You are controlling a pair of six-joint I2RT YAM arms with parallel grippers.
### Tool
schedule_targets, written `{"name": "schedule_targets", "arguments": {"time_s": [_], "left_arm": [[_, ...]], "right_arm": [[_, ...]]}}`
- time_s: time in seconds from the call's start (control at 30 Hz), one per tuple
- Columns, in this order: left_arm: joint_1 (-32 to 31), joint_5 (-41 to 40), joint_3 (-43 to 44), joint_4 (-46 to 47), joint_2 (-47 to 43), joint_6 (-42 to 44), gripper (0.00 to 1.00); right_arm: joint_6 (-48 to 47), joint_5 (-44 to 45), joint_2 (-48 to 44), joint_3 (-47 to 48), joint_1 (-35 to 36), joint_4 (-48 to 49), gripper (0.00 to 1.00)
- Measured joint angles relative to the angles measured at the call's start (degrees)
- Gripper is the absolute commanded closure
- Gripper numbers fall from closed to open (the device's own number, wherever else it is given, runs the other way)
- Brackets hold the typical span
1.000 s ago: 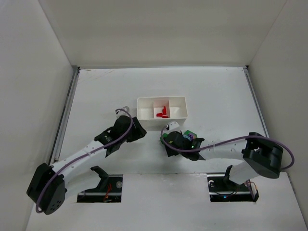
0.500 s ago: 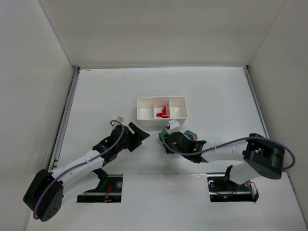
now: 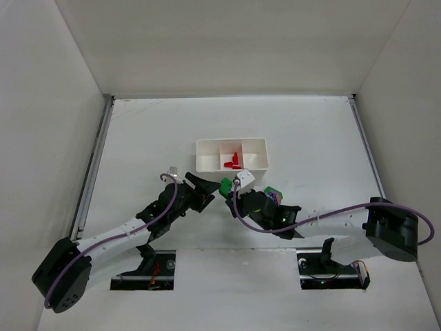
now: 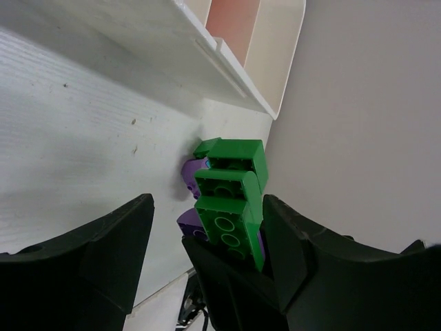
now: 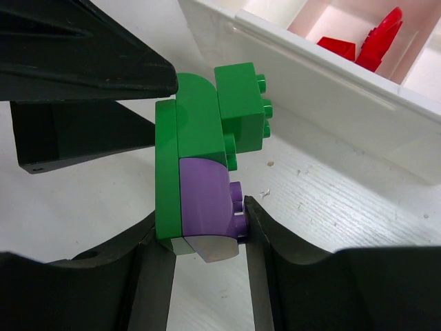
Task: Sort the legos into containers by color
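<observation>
My right gripper [image 3: 230, 188] [image 5: 203, 217] is shut on a joined cluster of green and purple legos [image 5: 200, 158], held just above the table in front of the white tray [image 3: 231, 143]. The cluster shows green in the top view [image 3: 225, 185]. My left gripper [image 3: 209, 187] [image 4: 207, 203] is open, its jaws standing close to that cluster [image 4: 231, 200]; I cannot tell if they touch it. Three red legos [image 3: 233, 161] [image 5: 372, 38] lie in the tray's middle compartment. The other two compartments look empty.
A small pile of green and purple legos [image 3: 274, 194] lies on the table beside the right wrist. The tray's near wall [image 5: 324, 76] is close behind the held cluster. Both arms meet just in front of the tray.
The right gripper has carried the green and purple cluster away from the pile, left and toward the tray. The left gripper has swung right to meet it, its open jaws now close to it.
</observation>
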Motion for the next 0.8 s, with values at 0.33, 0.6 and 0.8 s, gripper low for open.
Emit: {"name": "schedule_targets", "arguments": {"time_s": [0.33, 0.6, 0.8], "left_arm": [[-0.3, -2.4, -0.7, 5.5, 0.4, -1.7, 0.39], [-1.4, -4.1, -1.1, 8.9, 3.1, -2.3, 0.48], [-1.9, -5.5, -1.8, 9.9, 3.1, -2.5, 0.6]], "right_arm": [[-0.8, 0.2, 1.6, 2.0, 2.3, 0.3, 0.64], [0.6, -0.5, 3.2, 2.4, 2.7, 2.8, 0.65], [1.2, -0.6, 4.7, 4.2, 3.0, 3.4, 0.65]]}}
